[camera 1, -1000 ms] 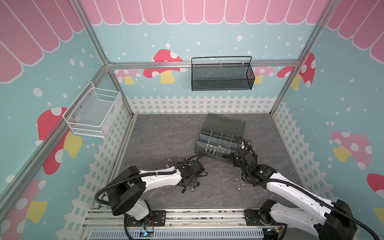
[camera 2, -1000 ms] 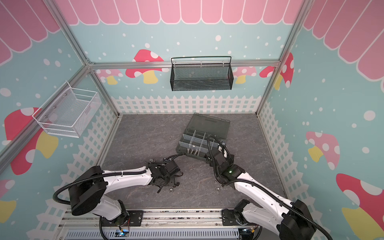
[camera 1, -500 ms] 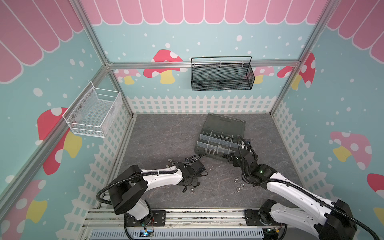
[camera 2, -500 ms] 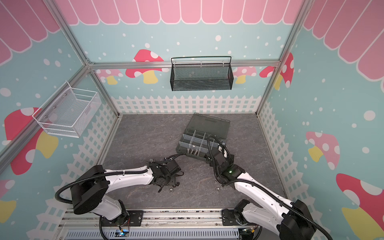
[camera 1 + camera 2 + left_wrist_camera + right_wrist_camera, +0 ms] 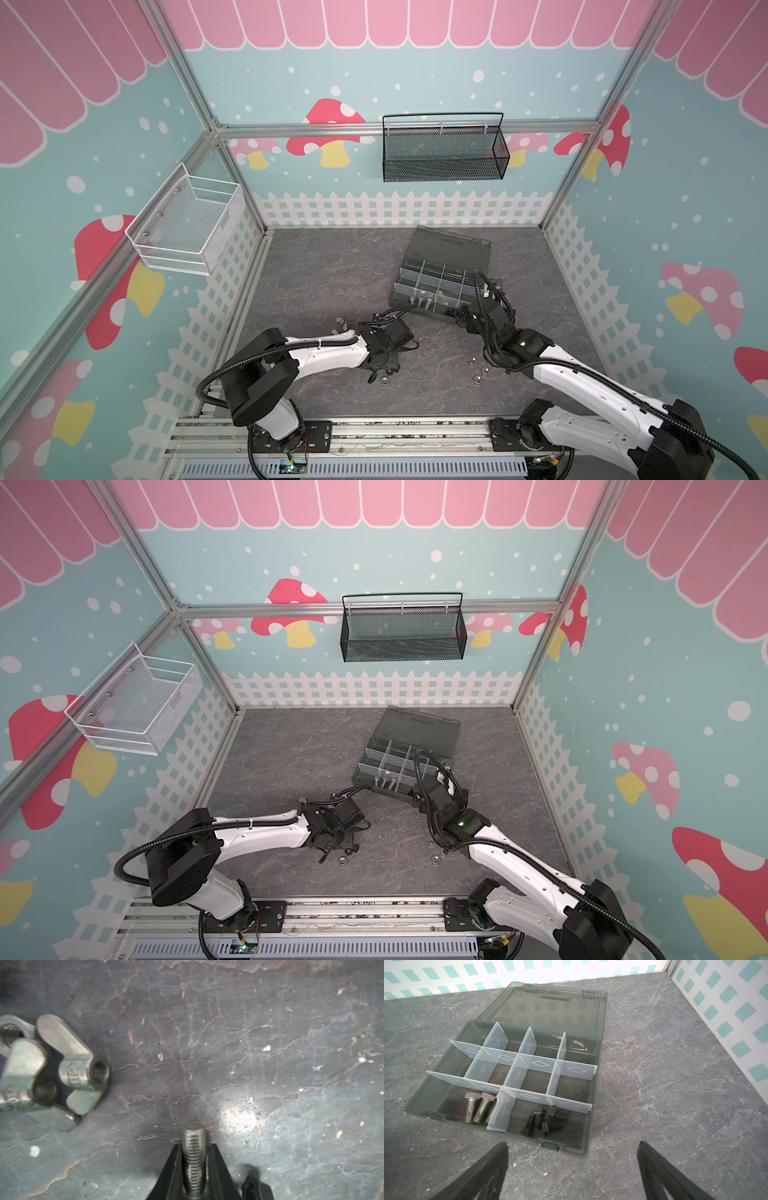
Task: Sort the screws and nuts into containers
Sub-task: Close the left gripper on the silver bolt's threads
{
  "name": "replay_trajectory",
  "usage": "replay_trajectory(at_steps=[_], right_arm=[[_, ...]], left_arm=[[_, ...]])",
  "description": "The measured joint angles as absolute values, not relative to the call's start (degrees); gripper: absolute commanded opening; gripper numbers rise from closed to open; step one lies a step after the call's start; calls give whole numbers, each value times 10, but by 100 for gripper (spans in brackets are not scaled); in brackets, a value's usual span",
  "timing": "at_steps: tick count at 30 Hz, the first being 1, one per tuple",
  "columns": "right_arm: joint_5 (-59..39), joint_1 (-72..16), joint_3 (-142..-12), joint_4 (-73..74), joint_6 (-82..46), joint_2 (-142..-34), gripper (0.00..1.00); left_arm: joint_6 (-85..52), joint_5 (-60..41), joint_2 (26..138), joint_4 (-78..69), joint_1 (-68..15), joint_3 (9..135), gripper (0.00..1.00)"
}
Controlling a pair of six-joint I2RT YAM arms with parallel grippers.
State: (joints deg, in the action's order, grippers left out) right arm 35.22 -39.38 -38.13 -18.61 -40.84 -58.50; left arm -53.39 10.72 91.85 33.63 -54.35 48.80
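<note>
Thread is my hold: my left end effector pinches a silver screw by its shank, toward the bench's front edge, with wing nuts beside it. My right end effector hangs spread wide just off the organiser box's front edge. There silver screws and black screws lie either side of a divider, so I judge this one joins the silver.

A lab robot cell (playhouse décor): aluminium frame, mushroom-print walls, rail-mounted arms.
</note>
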Motion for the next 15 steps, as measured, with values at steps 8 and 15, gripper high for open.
replay_trajectory(at_steps=[8, 15], right_arm=[[356, -394, -381, -186, -408, -583, 98], [359, -394, -381, -186, -408, -572, 98]], left_arm=[[-530, 111, 931, 338, -545, 503, 12], [-522, 125, 936, 338, -545, 509, 8]])
